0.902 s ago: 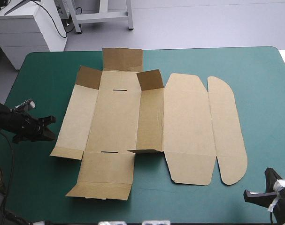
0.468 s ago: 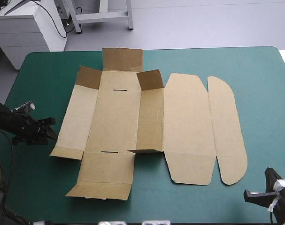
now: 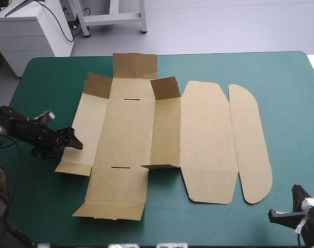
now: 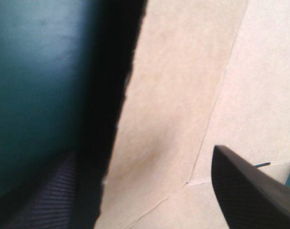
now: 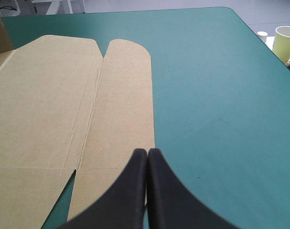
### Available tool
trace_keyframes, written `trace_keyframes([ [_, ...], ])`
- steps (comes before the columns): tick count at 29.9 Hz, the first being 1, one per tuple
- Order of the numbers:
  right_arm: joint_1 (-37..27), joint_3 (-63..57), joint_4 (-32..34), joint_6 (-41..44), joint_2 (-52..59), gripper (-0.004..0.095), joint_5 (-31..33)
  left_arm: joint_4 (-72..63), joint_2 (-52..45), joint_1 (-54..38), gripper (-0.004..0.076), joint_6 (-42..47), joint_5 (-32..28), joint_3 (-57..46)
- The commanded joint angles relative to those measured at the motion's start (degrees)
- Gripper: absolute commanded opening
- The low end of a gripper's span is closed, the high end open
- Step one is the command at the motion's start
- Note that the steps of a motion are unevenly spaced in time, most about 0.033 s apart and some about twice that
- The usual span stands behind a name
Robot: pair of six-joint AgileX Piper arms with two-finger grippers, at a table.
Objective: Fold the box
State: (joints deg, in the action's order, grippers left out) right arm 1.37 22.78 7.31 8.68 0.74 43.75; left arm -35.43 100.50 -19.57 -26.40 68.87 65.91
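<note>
The brown box (image 3: 146,129) lies unfolded on the teal-green table cover (image 3: 291,103). It is mostly flat, with a few short flaps standing up along its far side. The left gripper (image 3: 75,143) is at the box's left edge with its black fingers (image 4: 250,191) spread wide. One finger is over the left panel and the other is off the edge beside it. Whether either touches the board cannot be told. The right gripper (image 5: 147,152) is closed to a single point and holds nothing, near the box's near right corner, pointing toward its rounded flap.

box (image 3: 162,139) | brown board sheet | mostly flat, small flaps raised at its far side | left-centre of table, rounded lid flaps rightward
</note>
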Motion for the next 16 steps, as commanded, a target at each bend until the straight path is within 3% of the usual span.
trace_keyframes([
  [1,-0.57,1.29,0.68,-0.13,1.29,-0.0014,-4.39,-4.84,-0.89,1.65,0.0546,-0.34,3.44,1.61],
  [16,-0.57,1.29,0.68,-0.13,1.29,-0.0014,-4.39,-11.58,0.64,4.44,0.0546,-0.91,5.17,2.66],
])
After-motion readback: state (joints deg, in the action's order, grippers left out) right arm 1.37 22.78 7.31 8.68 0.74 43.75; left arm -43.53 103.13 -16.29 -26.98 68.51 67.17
